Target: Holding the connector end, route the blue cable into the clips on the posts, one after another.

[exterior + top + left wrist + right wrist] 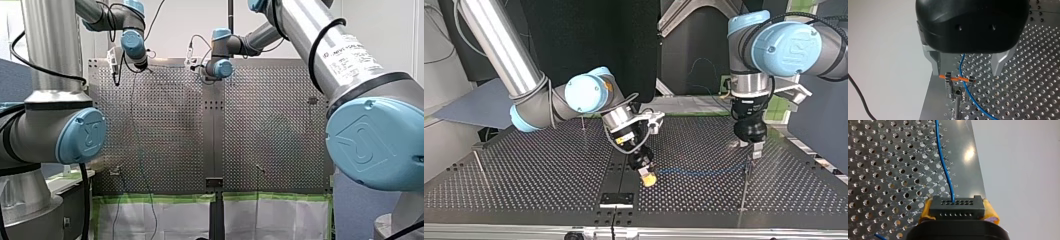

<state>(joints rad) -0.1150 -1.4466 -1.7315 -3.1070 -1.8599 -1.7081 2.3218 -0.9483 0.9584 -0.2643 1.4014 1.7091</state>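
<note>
Yellow pads (991, 213) of our right gripper (957, 211) were clenched on the two sides of the black connector (956, 205), as the right wrist view showed. The blue cable (944, 162) left one hole in the upper row of the connector. It went ahead of the gripper in a soft curve over the perforated table (885, 170), close to the table's edge.

In the top view this gripper hung tilted just above the table, near the middle and on the side near to the camera. From it the cable stretched to the right, low over the plate, as far as a thin post (744, 192).

Our left gripper (755, 150) stood upright over that post. In the left wrist view its metal fingers (998, 63) were spread apart and grasped nothing. The cable passed down between them without touching either one. Under the fingers was the clip (958, 79) on the top of the post, with an orange part across it. The cable crossed this orange part. Whether it sat fully inside the clip, we could not tell.
</note>
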